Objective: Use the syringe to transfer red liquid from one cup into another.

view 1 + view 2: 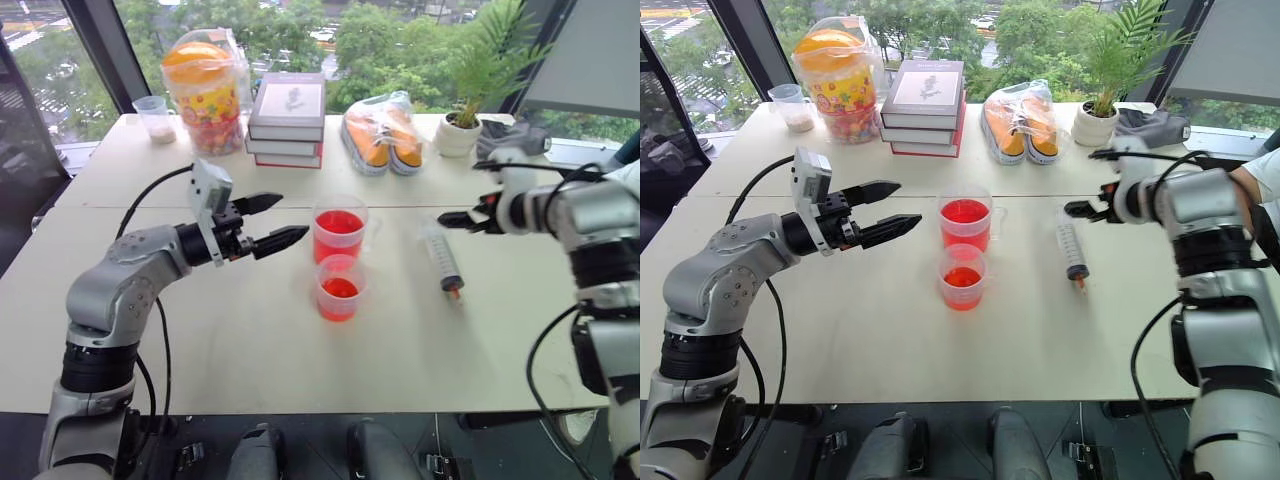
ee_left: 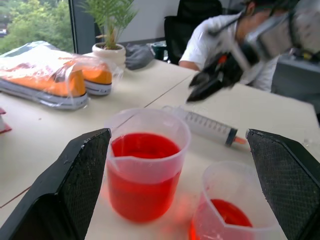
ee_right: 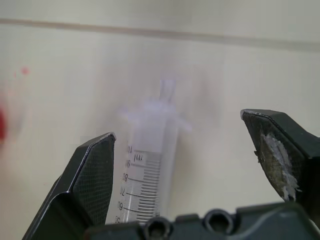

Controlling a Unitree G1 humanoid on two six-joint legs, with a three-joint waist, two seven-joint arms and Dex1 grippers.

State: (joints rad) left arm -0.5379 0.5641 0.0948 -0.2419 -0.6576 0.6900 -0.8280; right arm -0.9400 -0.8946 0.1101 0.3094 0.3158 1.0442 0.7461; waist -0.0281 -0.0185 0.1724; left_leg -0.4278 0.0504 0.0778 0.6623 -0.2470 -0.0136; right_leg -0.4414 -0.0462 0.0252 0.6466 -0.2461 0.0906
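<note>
The syringe lies flat on the table, right of both cups, its orange-red tip toward the front edge. The larger cup holds red liquid. Just in front of it stands the smaller cup with a shallower red pool. My left gripper hovers open, level with and left of the larger cup, which shows between its fingers in the left wrist view. My right gripper is open above the syringe's plunger end, its fingers wide apart and clear of the barrel.
Along the back of the table stand a small cup with pale contents, a candy jar, stacked books, bagged orange shoes, a potted plant and a grey cloth. A person in a white shirt sits beyond the right side.
</note>
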